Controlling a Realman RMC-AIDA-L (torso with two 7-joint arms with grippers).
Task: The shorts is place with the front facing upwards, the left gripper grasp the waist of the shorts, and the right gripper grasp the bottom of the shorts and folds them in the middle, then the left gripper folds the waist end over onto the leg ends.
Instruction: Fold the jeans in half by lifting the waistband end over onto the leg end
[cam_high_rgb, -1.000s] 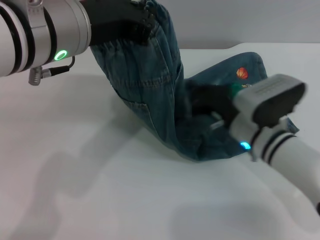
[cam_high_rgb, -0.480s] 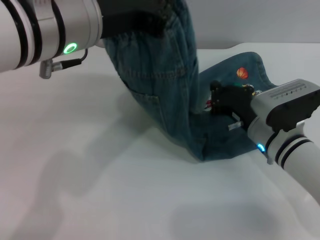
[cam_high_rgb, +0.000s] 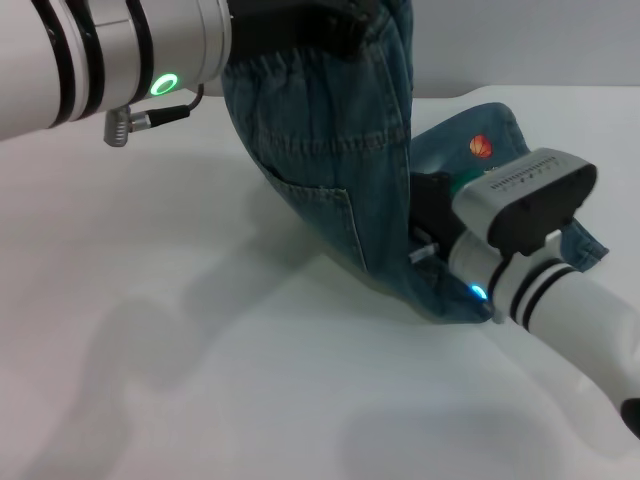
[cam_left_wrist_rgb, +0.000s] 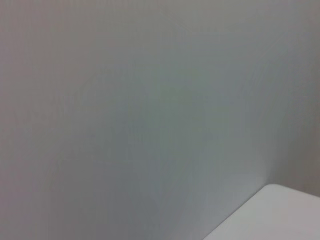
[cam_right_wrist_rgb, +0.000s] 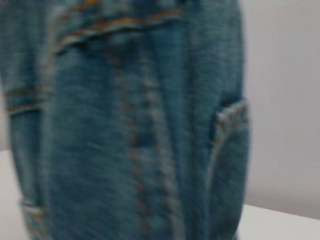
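White tabletop (cam_high_rgb: 200, 380) fills most of the head view, and we see it again as a pale corner at the lower right of the left wrist view, under a plain grey wall (cam_left_wrist_rgb: 150, 100).

Next in size, the shorts (cam_high_rgb: 340, 190) hang in the upper middle of the frame, lifted by their waist (cam_high_rgb: 300, 65) so the denim drapes down and to the right, where the lower part lies on the table. A small orange print (cam_high_rgb: 481, 147) shows on the flat leg at the right, near the frame's upper right. In the right wrist view we see hanging denim with orange stitching and a pocket edge.

At the top of the frame, the left gripper (cam_high_rgb: 310, 25) pinches the waist, holding the gathered band up; its silver arm with the green light enters from the upper left.

At the right middle, the right gripper (cam_high_rgb: 428, 215) sits low against the denim beside the hanging fold; we cannot tell whether its claw is spread or pressed together, since cloth and the wrist housing hide it.
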